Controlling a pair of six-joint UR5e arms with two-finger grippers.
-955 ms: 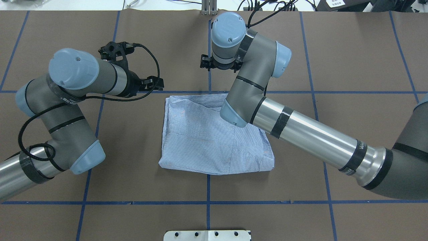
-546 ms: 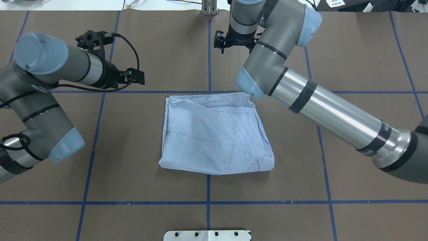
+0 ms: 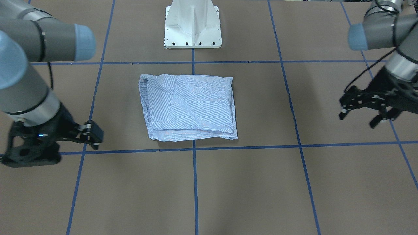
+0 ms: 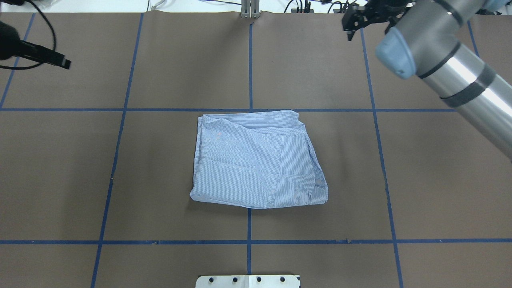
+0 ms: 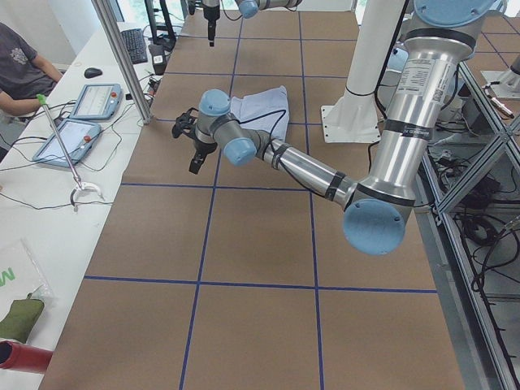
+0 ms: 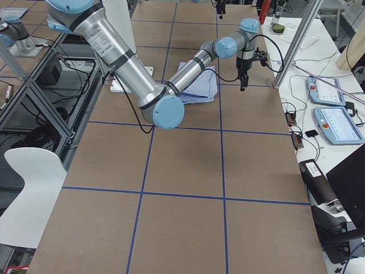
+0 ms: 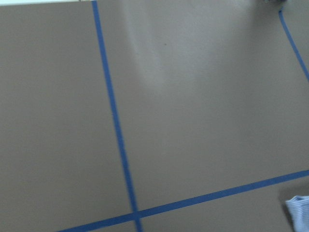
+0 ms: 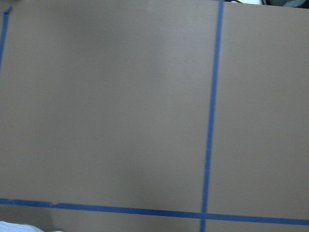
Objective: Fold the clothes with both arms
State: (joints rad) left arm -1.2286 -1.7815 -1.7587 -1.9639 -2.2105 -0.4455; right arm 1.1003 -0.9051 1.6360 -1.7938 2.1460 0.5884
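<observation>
The finely striped shirt [image 4: 258, 160] is lying folded into a rumpled, soft square. The black left gripper [image 3: 357, 119] and right gripper [image 3: 93, 134] are hovering well apart from it, fingers spread.

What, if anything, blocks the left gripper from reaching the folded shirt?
Probably nothing, so likely yes: the left gripper hangs open to one side of the shirt, apart from it, with only table surface between them.

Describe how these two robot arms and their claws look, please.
Both the left arm and right arm are round tubes, dark grey and polished silver, with light blue joint caps and black bands. Each ends in a black two-finger gripper: left gripper, right gripper. A black cable loops along the left wrist.
</observation>
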